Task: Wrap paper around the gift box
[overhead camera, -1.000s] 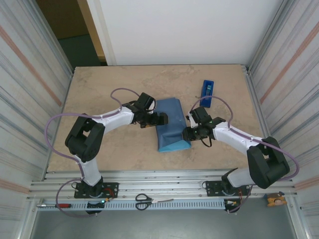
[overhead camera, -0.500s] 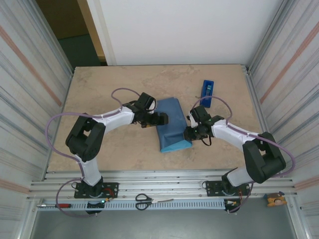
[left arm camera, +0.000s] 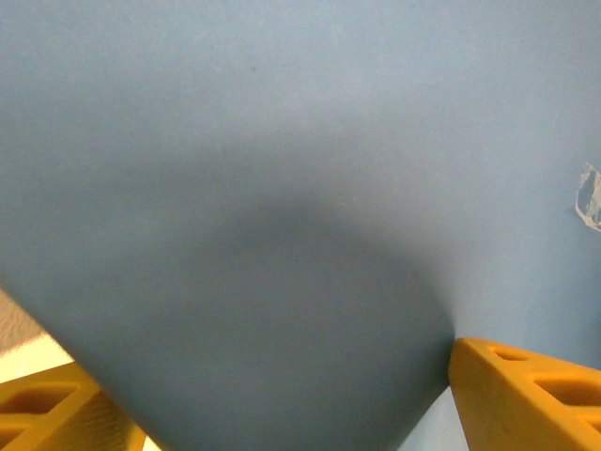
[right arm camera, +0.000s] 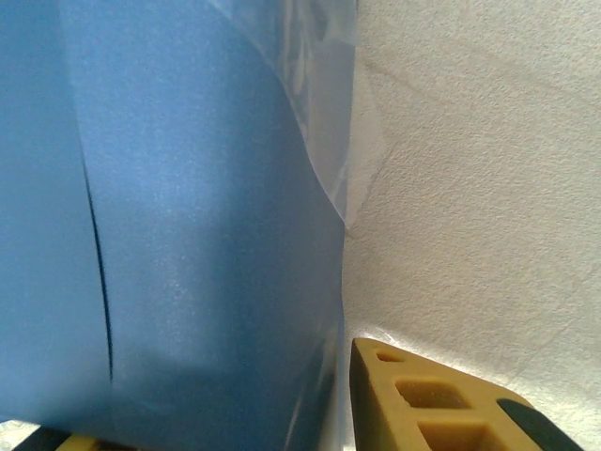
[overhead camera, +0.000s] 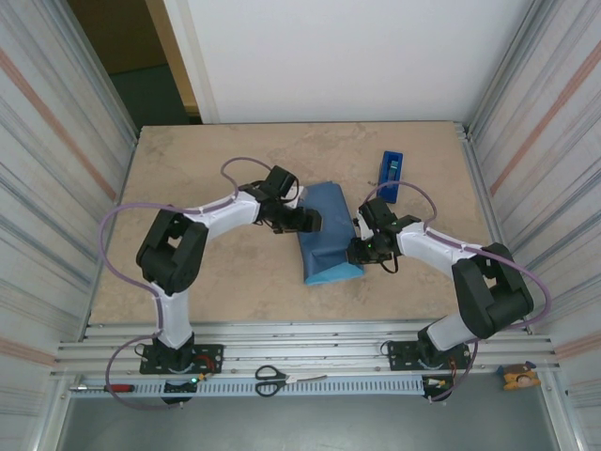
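jaws on both sides straddle the folded paper (overhead camera: 325,240).

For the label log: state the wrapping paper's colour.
Plain blue; the paper shows best in the top external view.

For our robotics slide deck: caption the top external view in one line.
The left gripper and right gripper flank the paper; tape dispenser behind.

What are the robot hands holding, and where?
Right gripper seems to pinch the paper at its right edge; left gripper straddles its left side, grip unclear.
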Tool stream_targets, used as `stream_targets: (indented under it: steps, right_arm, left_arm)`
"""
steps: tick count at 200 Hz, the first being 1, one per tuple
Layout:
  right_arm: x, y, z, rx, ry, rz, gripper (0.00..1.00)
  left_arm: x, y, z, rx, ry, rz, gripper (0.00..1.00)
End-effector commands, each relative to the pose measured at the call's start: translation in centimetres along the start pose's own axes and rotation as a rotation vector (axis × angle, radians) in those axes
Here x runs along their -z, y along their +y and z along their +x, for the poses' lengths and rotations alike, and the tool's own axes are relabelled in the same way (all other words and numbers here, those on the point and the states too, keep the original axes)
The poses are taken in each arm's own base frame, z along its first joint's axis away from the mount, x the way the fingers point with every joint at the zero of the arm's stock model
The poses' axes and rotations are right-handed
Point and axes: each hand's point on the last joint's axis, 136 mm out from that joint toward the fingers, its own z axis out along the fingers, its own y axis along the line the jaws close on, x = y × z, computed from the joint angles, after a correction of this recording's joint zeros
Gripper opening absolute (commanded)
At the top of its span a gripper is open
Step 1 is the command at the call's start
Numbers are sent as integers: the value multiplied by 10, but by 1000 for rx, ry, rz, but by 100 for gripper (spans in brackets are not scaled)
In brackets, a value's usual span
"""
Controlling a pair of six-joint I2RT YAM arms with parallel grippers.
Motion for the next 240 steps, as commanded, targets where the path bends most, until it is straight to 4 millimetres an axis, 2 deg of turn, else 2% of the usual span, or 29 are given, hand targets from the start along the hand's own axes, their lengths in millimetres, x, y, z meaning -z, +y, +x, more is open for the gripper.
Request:
stream_targets:
  steps: [1, 20, 60, 62, 71, 94, 128, 184, 240]
  right_arm:
    - [9, 5, -17, 14, -60, -6, 33]
    - [9, -1, -18, -4, -62, 11, 33]
    - [6, -1, -22, 1, -58, 15, 31]
    - [5, -1, -22, 1, -57, 15, 31]
    - [4, -2, -23, 0, -56, 19, 30]
    - [1, -6, -22, -3, -51, 50, 24]
    - [-1, -3, -18, 17, -42, 65, 25]
    - [6, -1, -7, 24, -105, 43, 30]
    - [22, 3, -18, 72, -237, -15, 33]
  left_arm:
    - [-30, 64, 65, -2, 246, -209, 80]
    - [-31, 63, 62, -28, 256, -184, 80]
    - [-30, 60, 55, -70, 268, -176, 79]
    - [-36, 65, 59, -65, 286, -183, 79]
    - [-37, 67, 60, -61, 292, -186, 79]
    - [-36, 67, 58, -60, 288, -189, 79]
    - [-33, 66, 57, -56, 279, -194, 79]
    - [-33, 66, 58, -46, 278, -193, 79]
    - [-24, 60, 55, -53, 257, -184, 79]
